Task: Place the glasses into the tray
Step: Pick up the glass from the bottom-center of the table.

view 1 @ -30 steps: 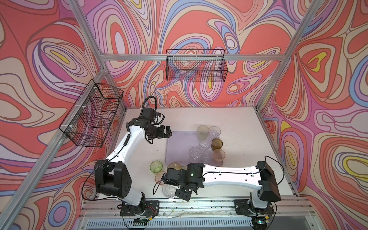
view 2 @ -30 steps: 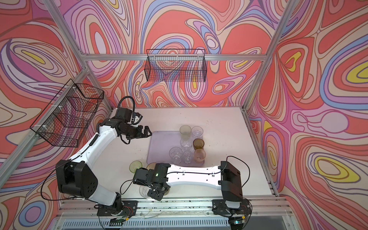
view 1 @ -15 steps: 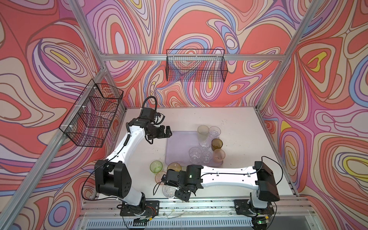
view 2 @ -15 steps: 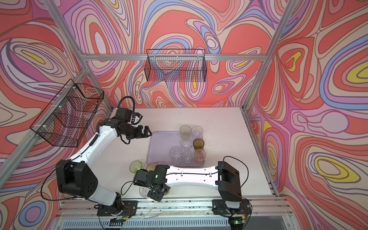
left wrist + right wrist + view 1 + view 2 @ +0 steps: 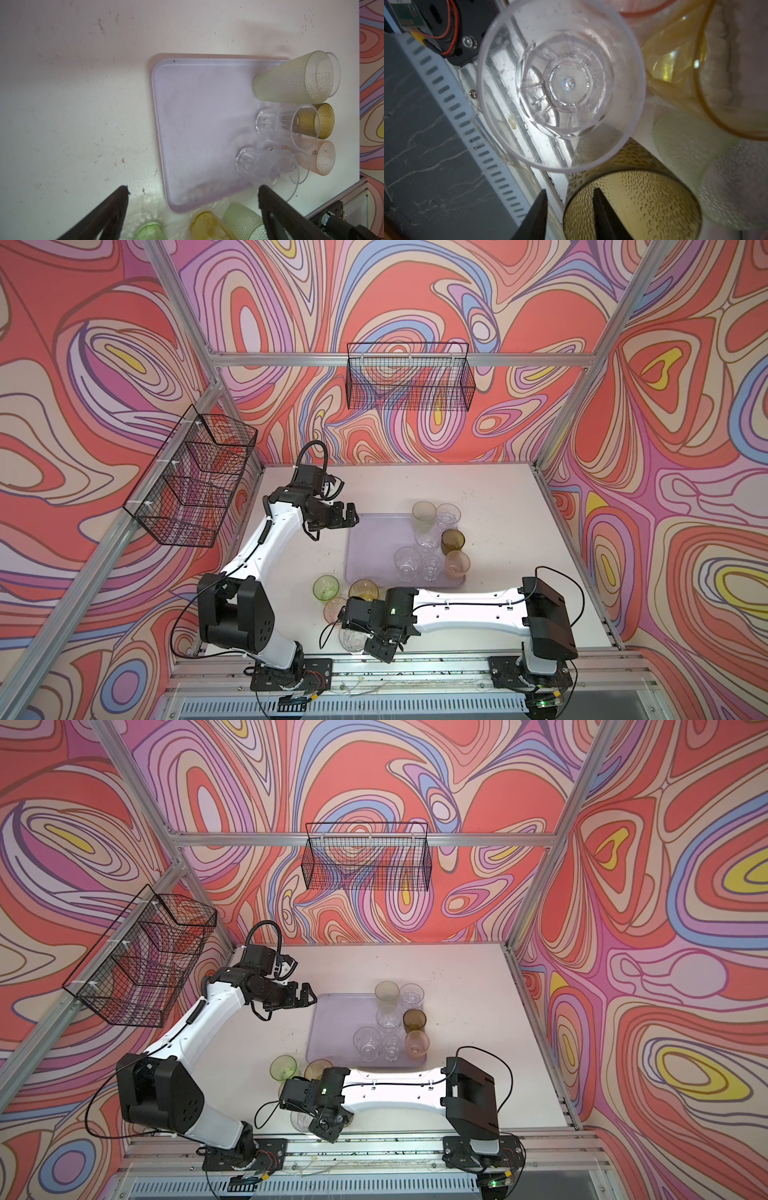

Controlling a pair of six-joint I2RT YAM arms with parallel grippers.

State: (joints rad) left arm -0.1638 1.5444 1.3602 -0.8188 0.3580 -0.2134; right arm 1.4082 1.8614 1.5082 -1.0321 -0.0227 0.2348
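Note:
The lavender tray [image 5: 370, 547] [image 5: 197, 124] holds several glasses [image 5: 426, 537] upright along its right side. In front of it on the table stand a green glass [image 5: 326, 587], an amber one [image 5: 363, 591], a pink one [image 5: 334, 608] and a clear one [image 5: 353, 639] [image 5: 560, 83]. My right gripper [image 5: 378, 647] [image 5: 570, 190] hangs over this group, open. One finger is inside an olive-brown glass [image 5: 633, 207], the other outside its wall with a gap. A pale green glass [image 5: 716, 176] stands beside it. My left gripper [image 5: 351, 516] [image 5: 192, 187] hovers open and empty at the tray's far-left corner.
Black wire baskets hang on the back wall [image 5: 409, 381] and the left wall [image 5: 191, 477]. The aluminium front rail [image 5: 415, 664] runs right in front of the clear glass. The left half of the tray is bare.
My right arm has lowered slightly over the front glasses, and its jaws have narrowed. The left arm has not moved.

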